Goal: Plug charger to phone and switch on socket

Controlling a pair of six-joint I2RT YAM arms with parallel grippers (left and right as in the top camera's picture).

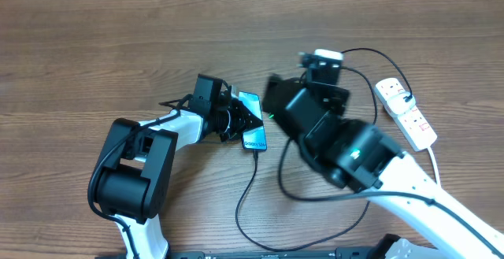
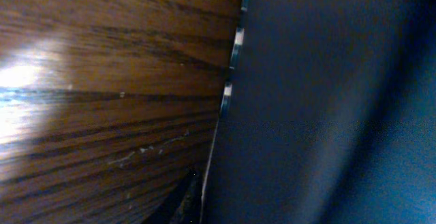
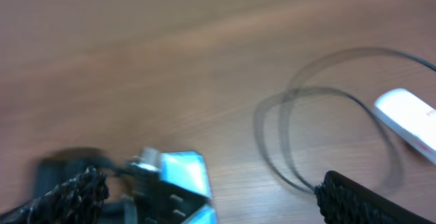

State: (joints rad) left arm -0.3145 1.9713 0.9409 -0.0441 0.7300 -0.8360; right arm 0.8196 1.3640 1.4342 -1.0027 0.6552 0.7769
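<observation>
The phone (image 1: 253, 111), with its blue screen up, lies at the table's middle. My left gripper (image 1: 236, 123) is opening at the phone's left side. In the left wrist view the phone (image 2: 327, 101) fills the right half, very close. The black charger cable (image 1: 248, 192) meets the phone's near end and runs in loose loops under my right arm. My right gripper (image 1: 272, 103) hovers just right of the phone. In the right wrist view my right gripper (image 3: 208, 183) is open wide and empty, above the phone (image 3: 180, 173) and a cable loop (image 3: 272, 135). The white socket strip (image 1: 405, 113) lies at the right and also shows in the right wrist view (image 3: 405, 118).
The socket strip's thick white cord (image 1: 435, 164) runs toward the front right edge. Cable loops lie between the phone and the strip, partly hidden under my right arm. Bare wood lies behind and to the left.
</observation>
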